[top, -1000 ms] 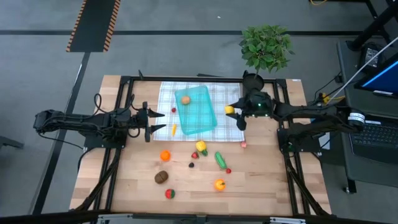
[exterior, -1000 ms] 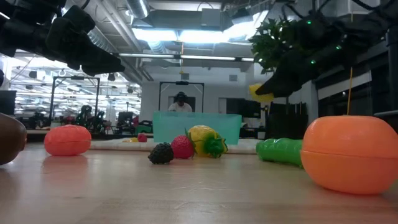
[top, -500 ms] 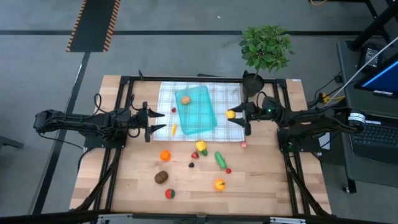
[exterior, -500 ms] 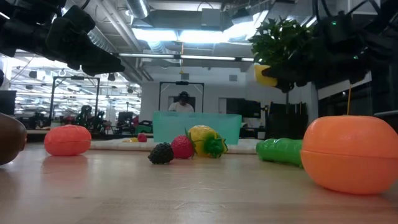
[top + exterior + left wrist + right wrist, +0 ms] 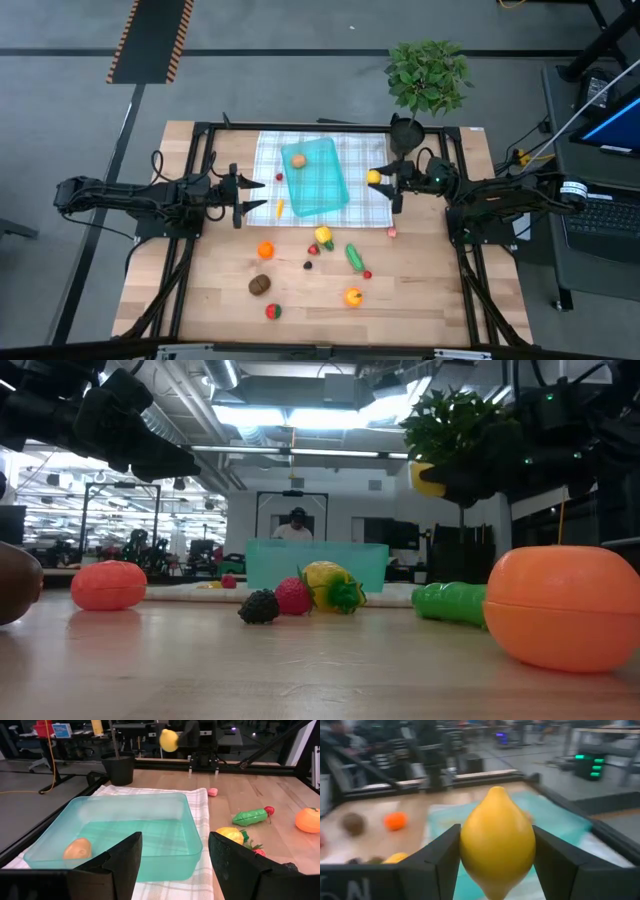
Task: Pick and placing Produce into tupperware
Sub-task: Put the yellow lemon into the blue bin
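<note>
My right gripper (image 5: 381,180) is shut on a yellow lemon (image 5: 497,842), held in the air over the right part of the checked cloth (image 5: 365,160), to the right of the teal tupperware (image 5: 318,178). The lemon also shows in the low view (image 5: 425,478). A brown potato (image 5: 77,848) lies inside the tupperware, which rests on the cloth. My left gripper (image 5: 258,195) is open and empty, just left of the tupperware. Other produce lies on the wood nearer the front: an orange (image 5: 265,250), a kiwi (image 5: 260,284), a cucumber (image 5: 354,256). My right gripper pinches the lemon by its two rounded sides (image 5: 470,852), one finger (image 5: 437,865) on each side. The fingers come level from the table's right side. The lemon is lifted clear above the cloth, one pointed end up in the wrist view.
A potted plant (image 5: 428,75) stands at the far right corner. A carrot (image 5: 279,208) lies by the tupperware's left side. A yellow fruit (image 5: 323,236), a second orange (image 5: 353,296), a strawberry (image 5: 273,311) and small berries lie on the near half of the table.
My right gripper has risen with the lemon and tipped from slanting downward to level, staying over the right part of the cloth. The lemon has stayed in its fingers.
</note>
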### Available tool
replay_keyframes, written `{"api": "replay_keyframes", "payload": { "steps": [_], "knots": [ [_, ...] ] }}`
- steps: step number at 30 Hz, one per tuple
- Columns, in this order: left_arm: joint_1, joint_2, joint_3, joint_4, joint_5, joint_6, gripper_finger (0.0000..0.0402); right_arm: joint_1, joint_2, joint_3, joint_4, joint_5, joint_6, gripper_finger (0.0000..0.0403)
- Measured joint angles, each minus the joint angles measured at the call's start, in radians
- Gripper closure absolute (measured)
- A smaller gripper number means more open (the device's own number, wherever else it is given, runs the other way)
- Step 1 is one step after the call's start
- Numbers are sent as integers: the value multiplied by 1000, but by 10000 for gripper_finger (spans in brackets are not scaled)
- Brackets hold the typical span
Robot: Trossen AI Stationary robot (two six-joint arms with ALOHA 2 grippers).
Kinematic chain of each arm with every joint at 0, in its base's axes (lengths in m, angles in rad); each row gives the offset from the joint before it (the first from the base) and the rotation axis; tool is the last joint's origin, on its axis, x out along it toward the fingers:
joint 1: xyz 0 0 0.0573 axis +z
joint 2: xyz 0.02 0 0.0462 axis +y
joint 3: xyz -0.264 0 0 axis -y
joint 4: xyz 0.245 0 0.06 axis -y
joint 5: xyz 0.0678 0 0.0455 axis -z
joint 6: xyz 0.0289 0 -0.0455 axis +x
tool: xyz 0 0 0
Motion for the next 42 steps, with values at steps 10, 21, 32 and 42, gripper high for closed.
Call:
{"api": "replay_keyframes", "payload": {
  "steps": [10, 21, 32, 42],
  "knots": [
    [0, 0, 0, 0, 0, 1, 180, 51, 8, 47, -15, 60, 10, 193],
    [0, 0, 0, 0, 0, 2, 180, 87, 173, 221, -98, 126, -20, 193],
    [0, 0, 0, 0, 0, 27, 180, 69, 449, 458, -94, 147, -73, 193],
    [0, 0, 0, 0, 0, 28, 180, 58, 610, 615, -89, 138, -98, 193]
  ]
}}
